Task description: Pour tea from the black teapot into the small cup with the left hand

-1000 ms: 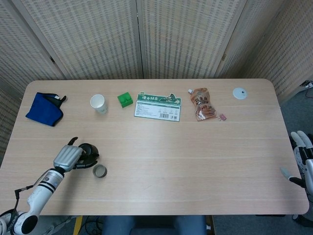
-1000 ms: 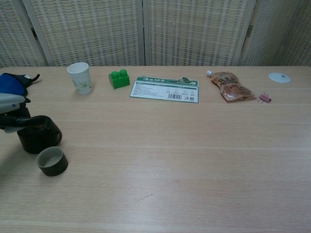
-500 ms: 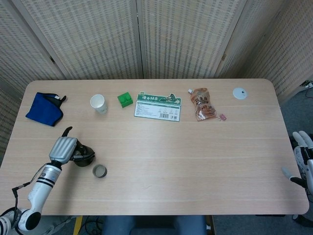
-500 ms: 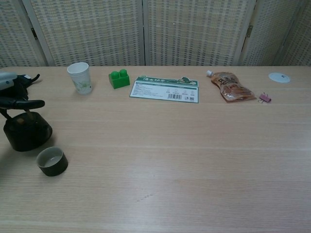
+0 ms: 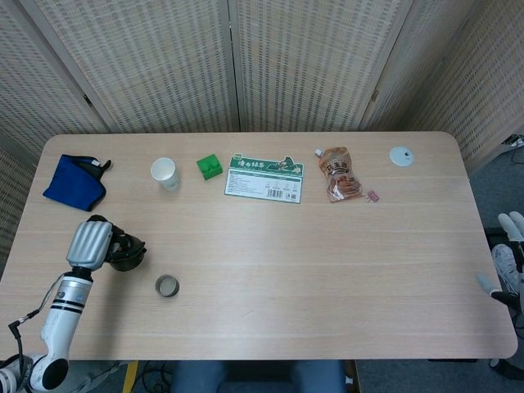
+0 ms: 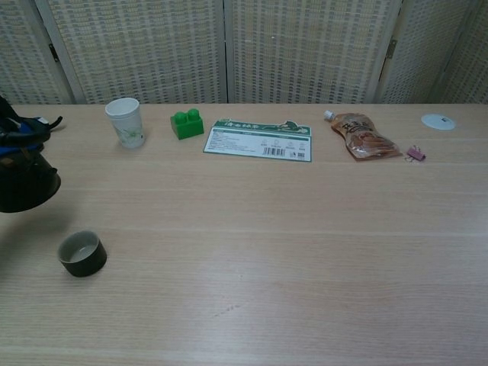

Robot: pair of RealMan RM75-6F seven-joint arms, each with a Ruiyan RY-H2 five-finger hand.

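The left hand [image 5: 88, 243] grasps the teapot [image 5: 123, 252] at the far-left part of the counter [image 5: 327, 262], with its fingers around the pot's top on the left side. In the chest view the teapot [image 6: 24, 187] sits at the left edge of the picture and appears to hang clear of the counter, its dark shadow below it; the hand itself is mostly out of that view. The cup [image 5: 167, 286] stands upright to the right of the pot and nearer, apart from it. The chest view shows the cup [image 6: 82, 254] open-mouthed, and its inside looks pale; whether it holds tea I cannot tell.

By my reading the step in hand is the carry: the pot is lifted but not over the cup, and no tilt toward it shows. The next move calls for bringing the pot right and nearer until its spout is above the cup's mouth, then tipping slowly. Which way the spout faces is not clear from these views, so the wrist may need turning first.

The right hand [image 5: 508, 262] hangs off the right edge of the counter, raised, holding nothing; its fingers look loosely apart
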